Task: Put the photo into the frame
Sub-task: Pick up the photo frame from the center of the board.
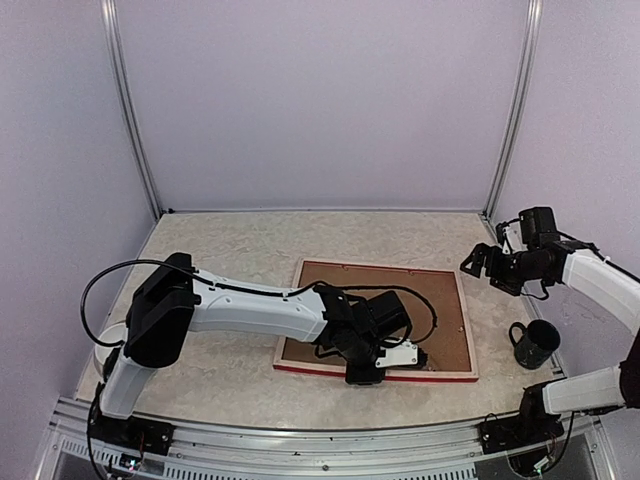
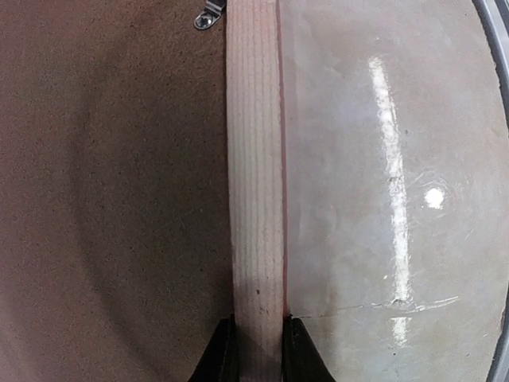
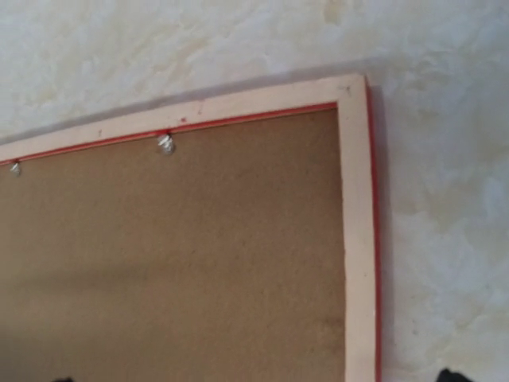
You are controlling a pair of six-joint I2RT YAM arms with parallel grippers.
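The frame (image 1: 300, 365) lies face down in the middle of the table, pale wood rear up and a red edge showing. The brown backing board (image 1: 385, 305) sits inside it. The photo is hidden. My left gripper (image 1: 366, 374) is shut on the frame's near rail; in the left wrist view the black fingertips (image 2: 219, 350) clamp both sides of the pale wood rail (image 2: 254, 199). My right gripper (image 1: 488, 264) is open and empty, raised beyond the frame's far right corner (image 3: 354, 95). Only its finger tips (image 3: 450, 376) show at the bottom of the right wrist view.
A black mug (image 1: 535, 343) stands at the right of the frame, near the right arm. Small metal clips (image 3: 165, 144) sit along the backing board's edge, one near the left gripper's rail (image 2: 208, 17). Metal rails run along the table's near edge.
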